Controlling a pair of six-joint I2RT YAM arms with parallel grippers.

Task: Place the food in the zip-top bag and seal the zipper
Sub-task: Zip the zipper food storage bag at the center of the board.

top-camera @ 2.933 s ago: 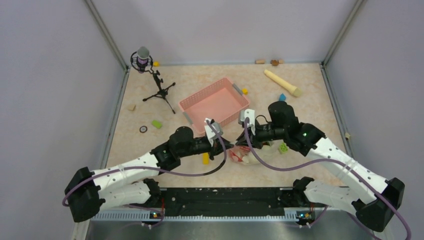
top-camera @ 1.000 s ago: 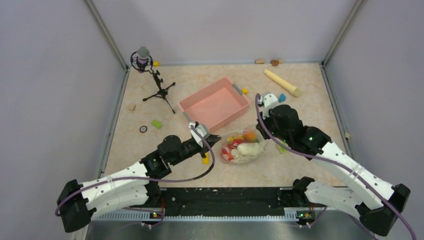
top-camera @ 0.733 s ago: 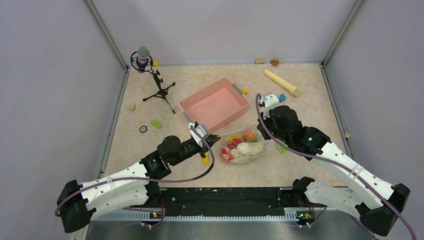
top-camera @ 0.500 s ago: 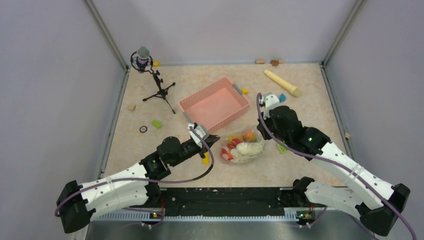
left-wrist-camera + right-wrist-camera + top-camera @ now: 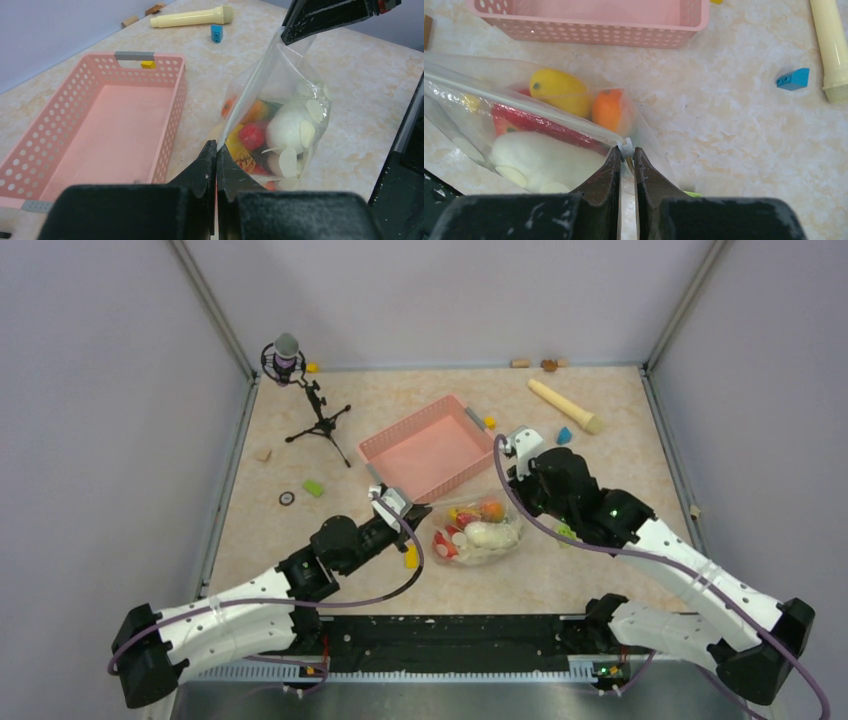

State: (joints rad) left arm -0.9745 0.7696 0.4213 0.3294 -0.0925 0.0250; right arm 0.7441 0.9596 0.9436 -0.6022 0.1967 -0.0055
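one pink basket (image 5: 405, 421), just behind zip-top bag (image 5: 478, 535). bag stretched between left gripper (image 5: 216, 150) and right gripper (image 5: 626, 152), both pinched tight on its opposite ends; food (image 5: 488, 534) inside. cream toy microphone (image 5: 565, 405), blue block (image 5: 565, 434) far right.

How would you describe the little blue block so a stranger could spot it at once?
Find the pink basket mid-table, then look right to the long cream stick lying aslant near the far right corner. Just nearer than the stick's thick end sits the blue block, apart from it. It is the only blue piece, unlike the yellow block by the basket.
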